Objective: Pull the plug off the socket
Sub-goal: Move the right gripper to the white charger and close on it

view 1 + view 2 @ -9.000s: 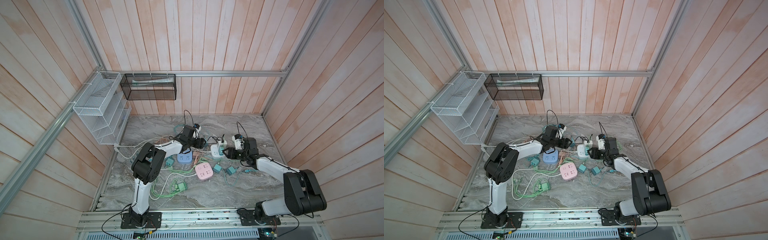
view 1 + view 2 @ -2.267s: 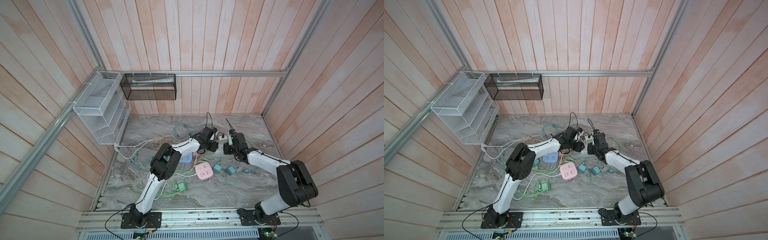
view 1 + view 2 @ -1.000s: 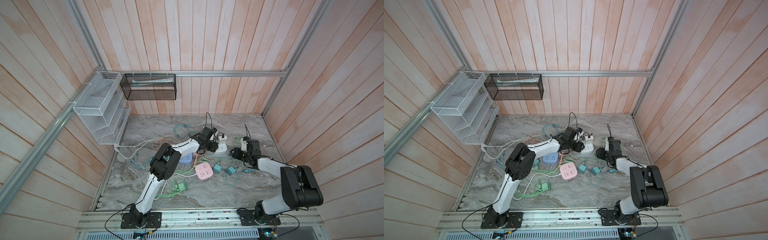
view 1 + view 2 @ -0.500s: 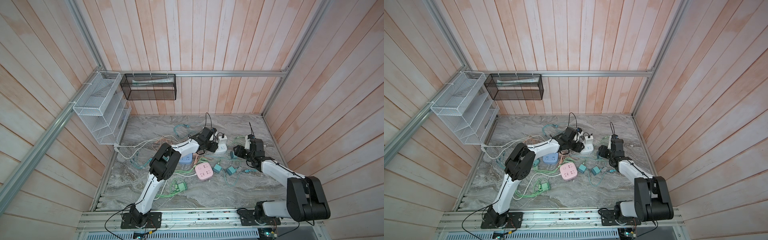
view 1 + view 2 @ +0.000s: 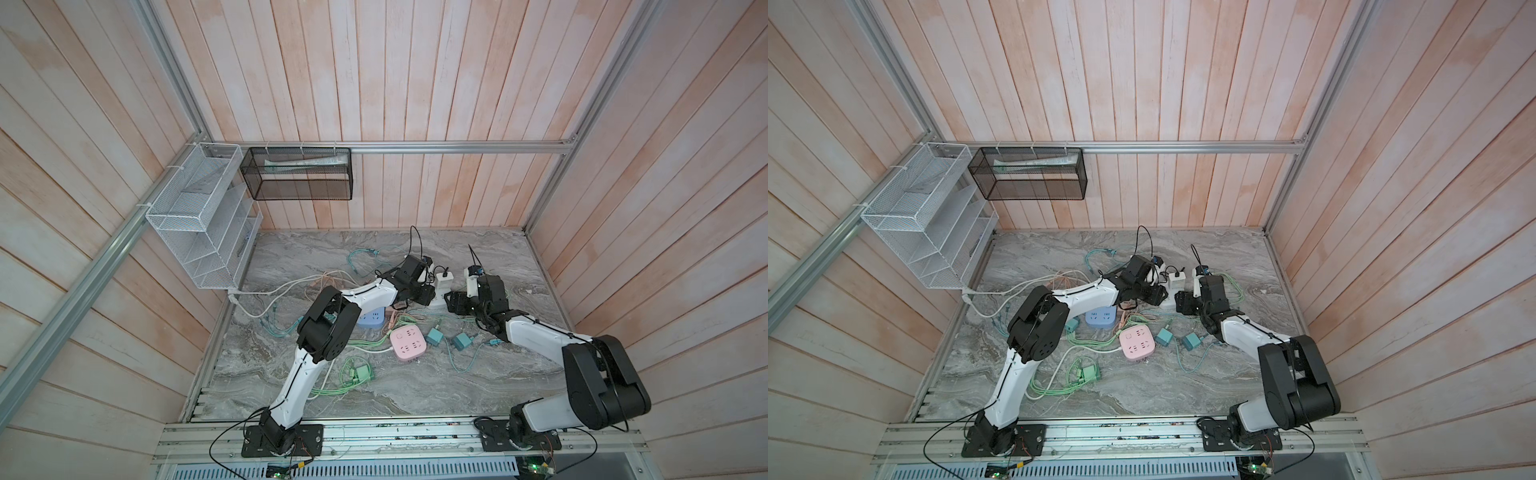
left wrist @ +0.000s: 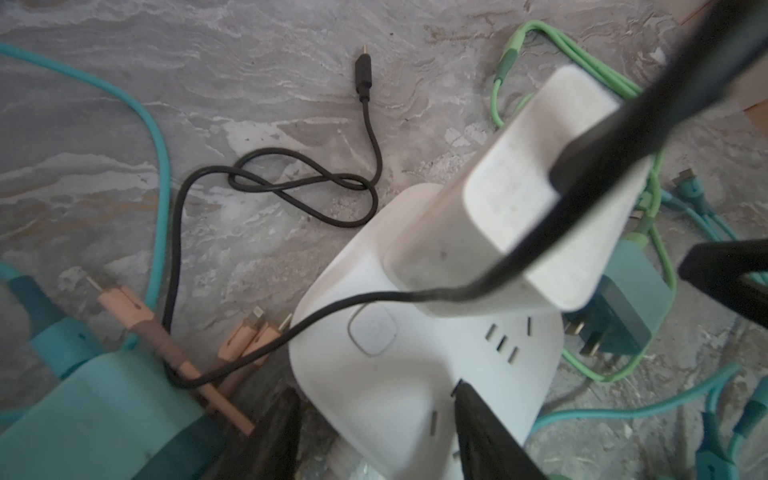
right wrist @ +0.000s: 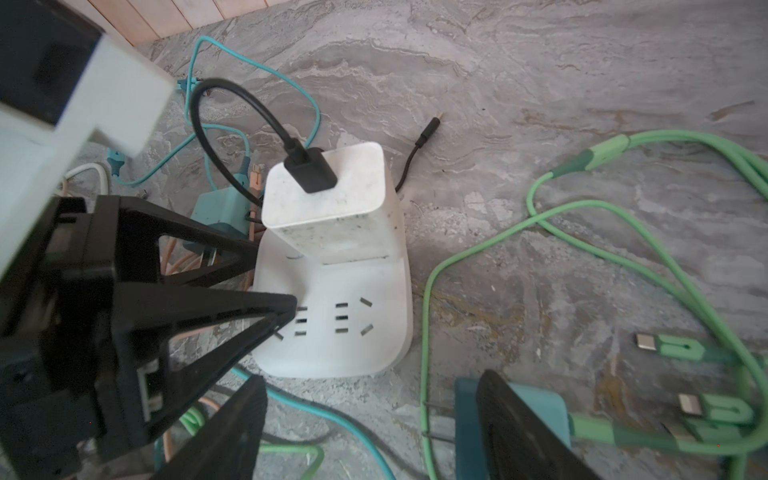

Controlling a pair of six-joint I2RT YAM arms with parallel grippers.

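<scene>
The left gripper (image 6: 374, 390) pinches the white power socket (image 7: 353, 345); the right gripper (image 7: 372, 377) gapes empty; the white charger plug (image 7: 332, 199) stands plugged just ahead.

White arms (image 5: 365, 297), black joints (image 5: 328, 328), black left pincer (image 7: 276, 278) and right pincer (image 7: 372, 376).

a pink square power strip (image 5: 408, 341) lies near a blue square power strip (image 5: 372, 319) amid loose green cables (image 7: 665, 135).

We see a white charger (image 6: 519, 199) standing plugged into the white socket (image 6: 415, 374), its black cable (image 6: 615, 129) looping over the table (image 6: 249, 62). Our left fingers (image 6: 274, 436) grip the socket's near corner, with peach connectors (image 6: 239, 340) lying just beside it.
</scene>
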